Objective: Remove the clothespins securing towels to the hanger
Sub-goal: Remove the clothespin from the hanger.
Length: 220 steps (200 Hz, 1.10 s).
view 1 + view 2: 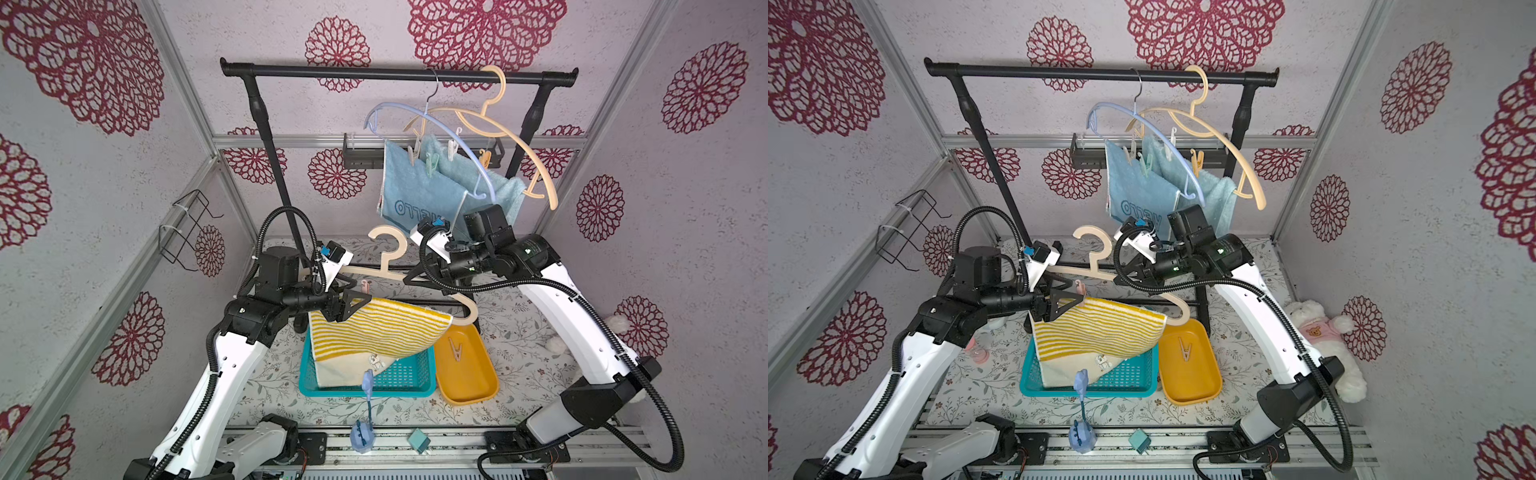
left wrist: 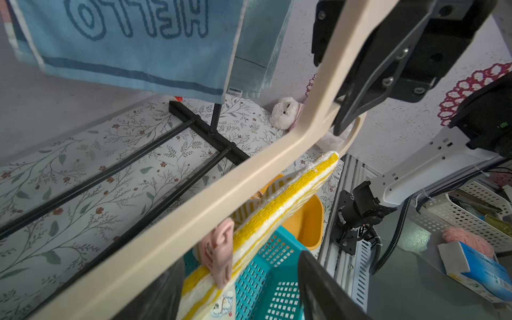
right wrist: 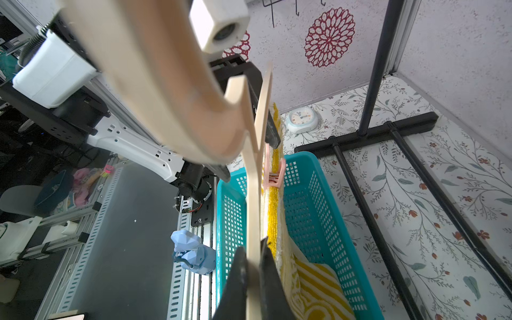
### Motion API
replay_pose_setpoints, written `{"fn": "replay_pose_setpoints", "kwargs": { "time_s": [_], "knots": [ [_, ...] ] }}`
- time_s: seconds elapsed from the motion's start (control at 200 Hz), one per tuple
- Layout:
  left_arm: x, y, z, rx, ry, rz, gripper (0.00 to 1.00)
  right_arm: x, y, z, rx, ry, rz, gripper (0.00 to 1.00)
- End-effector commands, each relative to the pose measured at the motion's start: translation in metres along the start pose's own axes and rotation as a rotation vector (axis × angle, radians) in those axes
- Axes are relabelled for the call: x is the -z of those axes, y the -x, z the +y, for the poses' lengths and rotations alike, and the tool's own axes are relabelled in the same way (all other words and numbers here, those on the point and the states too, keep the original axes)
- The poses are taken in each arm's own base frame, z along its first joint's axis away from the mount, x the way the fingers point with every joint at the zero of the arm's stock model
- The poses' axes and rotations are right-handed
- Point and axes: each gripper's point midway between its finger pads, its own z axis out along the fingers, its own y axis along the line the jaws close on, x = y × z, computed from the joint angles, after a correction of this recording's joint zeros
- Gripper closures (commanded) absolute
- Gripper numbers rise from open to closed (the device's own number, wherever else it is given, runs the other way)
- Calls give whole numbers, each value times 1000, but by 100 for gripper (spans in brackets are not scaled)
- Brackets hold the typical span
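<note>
My right gripper is shut on the lower bar of a beige hanger, held above the basket. A yellow-and-white striped towel hangs from it. A pink clothespin clips that towel's left end. My left gripper is open, with one finger on either side of that clothespin and apart from it. On the rail hang the HELLO towel and a plain blue towel, held by beige, mint, white and orange clothespins.
A teal basket sits under the striped towel. Beside it a yellow tray holds one loose clothespin. The black rack's rail and feet stand behind. A plush toy lies at the right wall.
</note>
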Motion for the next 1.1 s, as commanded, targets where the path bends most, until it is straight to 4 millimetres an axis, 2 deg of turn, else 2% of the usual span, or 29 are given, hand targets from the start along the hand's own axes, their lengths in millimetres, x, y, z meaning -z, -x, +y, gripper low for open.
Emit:
{"fn": "replay_pose_setpoints", "kwargs": {
  "time_s": [0.0, 0.115, 0.31, 0.621, 0.951, 1.096],
  "knots": [
    [7, 7, 8, -34, 67, -52, 32, 12, 17, 24, 67, 69, -58, 100],
    [7, 9, 15, -32, 105, -101, 30, 12, 19, 26, 70, 80, -65, 100],
    [4, 21, 15, -49, 88, -197, 29, 9, 19, 26, 59, 101, -67, 100],
    [-19, 21, 7, -10, -45, -163, 30, 7, 19, 26, 50, 107, -64, 100],
    [-31, 15, -4, -5, -101, -138, 30, 6, 21, 28, 57, 120, -72, 100],
    [-33, 14, -9, -15, -122, -137, 34, 6, 21, 28, 56, 121, -72, 100]
  ]
}}
